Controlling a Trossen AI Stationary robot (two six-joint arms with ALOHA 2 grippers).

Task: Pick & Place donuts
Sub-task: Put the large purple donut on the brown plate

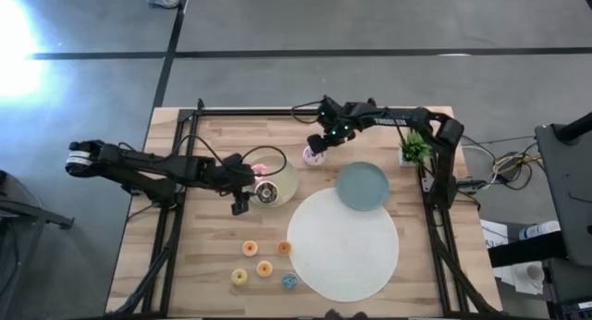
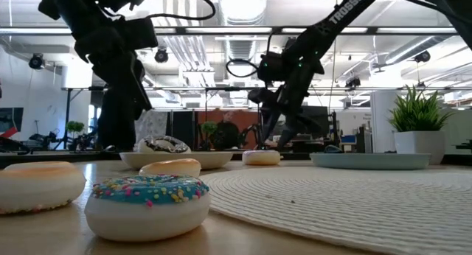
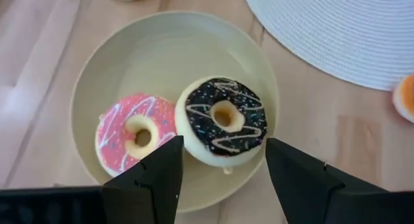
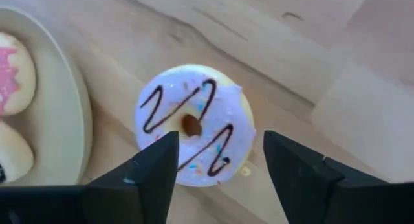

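A beige plate (image 1: 282,177) holds the pink-iced donut (image 3: 136,133) and the brown-iced donut (image 3: 224,120), which lies tilted with its edge up on the pink one. My left gripper (image 3: 223,166) hovers open just above the brown donut, a finger on each side, touching nothing. The purple-white donut (image 4: 194,123) lies flat on the wooden table beside the plate's far right rim. My right gripper (image 4: 217,166) is open above it and its fingers straddle the donut without touching. Several mini donuts (image 1: 265,268) lie near the table's front left.
A teal plate (image 1: 363,186) sits right of the beige plate, and the big white round mat (image 1: 342,241) fills the table's middle front. A small potted plant (image 1: 414,149) stands at the far right. In the low view a blue-iced mini donut (image 2: 147,203) lies closest.
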